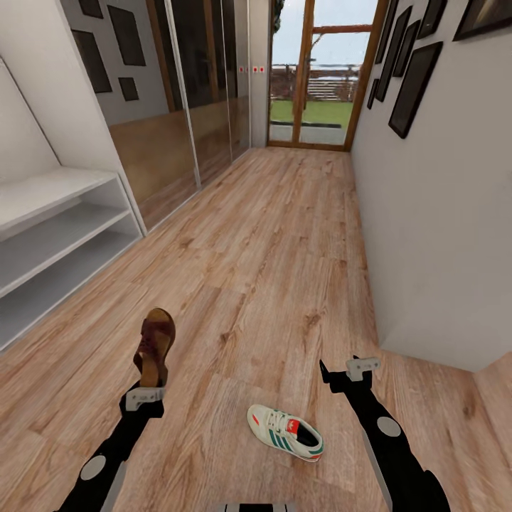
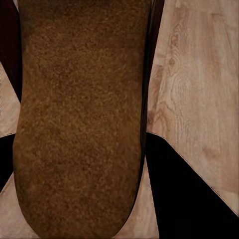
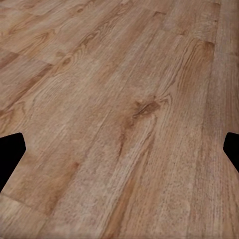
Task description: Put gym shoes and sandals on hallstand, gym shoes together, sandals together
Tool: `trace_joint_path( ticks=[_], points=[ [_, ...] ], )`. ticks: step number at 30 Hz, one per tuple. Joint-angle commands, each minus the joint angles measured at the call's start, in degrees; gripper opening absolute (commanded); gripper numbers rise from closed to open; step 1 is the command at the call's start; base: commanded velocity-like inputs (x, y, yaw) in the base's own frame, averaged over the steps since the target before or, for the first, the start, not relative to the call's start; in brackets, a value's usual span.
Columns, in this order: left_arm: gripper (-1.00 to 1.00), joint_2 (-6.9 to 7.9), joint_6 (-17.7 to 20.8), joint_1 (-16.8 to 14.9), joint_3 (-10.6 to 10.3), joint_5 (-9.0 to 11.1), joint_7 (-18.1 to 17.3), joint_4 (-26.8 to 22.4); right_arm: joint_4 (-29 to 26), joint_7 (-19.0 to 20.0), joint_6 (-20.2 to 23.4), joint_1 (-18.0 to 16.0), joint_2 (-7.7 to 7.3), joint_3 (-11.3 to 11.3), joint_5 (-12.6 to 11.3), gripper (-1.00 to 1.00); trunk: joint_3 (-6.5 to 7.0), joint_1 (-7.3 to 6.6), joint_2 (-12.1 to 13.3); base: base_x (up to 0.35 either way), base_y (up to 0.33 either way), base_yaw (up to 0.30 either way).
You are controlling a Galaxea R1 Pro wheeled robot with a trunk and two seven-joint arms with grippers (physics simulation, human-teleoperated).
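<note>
The corridor floor is the biggest thing here, brown wood planks running far ahead to a glass door. On the robot's left stands the hallstand, pale and low, with a flat top and two long open shelves. Nothing sits on the part of it we can see.

The left gripper is pinching a brown sandal by its heel end. The sandal stands up from the gripper, toe pointing away from the robot, lifted off the floor. In the left wrist view the sandal's rough brown sole is pressed close between the dark fingers.

The rack lies ahead and off to the left of that sandal, well apart from it. The left arm is the nearer one, so I think it should swing left and reach out to a shelf. The sandal's long way should line up with the shelf depth so it slides in.

One gym shoe lies on the floor between the two arms, toe toward the left arm, heel toward the right.

The right gripper hangs above bare planks, fingers spread wide and holding nothing. It is the closer one to that shoe.
</note>
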Motion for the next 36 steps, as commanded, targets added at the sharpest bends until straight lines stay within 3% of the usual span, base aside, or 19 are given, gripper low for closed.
trace_joint_path(
  ticks=[1, 7, 17, 26, 36],
  points=[
    [-1.00, -0.02, -0.17, 0.50, 0.20, -0.41, 0.31, 0.02, -0.07, 0.46, -0.06, -0.03, 0.08, -0.26, 0.54, 1.00, -0.04, -0.01, -0.02, 0.000, 0.000, 0.000],
    [-1.00, -0.22, -0.10, 1.14, 0.08, -0.24, 5.62, 0.08, -0.13, 0.46, -0.05, -0.03, 0.08, -0.34, 0.54, 1.00, -0.04, -0.01, -0.02, -0.093, -0.031, 0.000],
    [-1.00, -0.13, -0.11, 1.15, 0.10, 0.08, 5.83, -0.14, -0.14, 0.46, -0.04, -0.03, 0.08, -0.34, 0.54, 1.00, -0.04, -0.01, -0.02, -0.288, 0.094, 0.000],
    [-1.00, -0.27, -0.11, 1.15, -0.05, 0.04, 5.81, -0.15, -0.12, 0.46, -0.06, -0.03, 0.08, -0.34, 0.58, 1.00, -0.04, -0.01, -0.02, -0.029, 0.010, 0.008],
    [-1.00, -0.30, -0.17, 1.12, -0.74, -0.47, 5.70, -0.22, -0.14, 0.37, -0.01, -0.03, 0.17, -0.33, 0.53, 1.00, -0.04, -0.01, -0.02, 0.000, 0.000, 0.184]
  ],
)
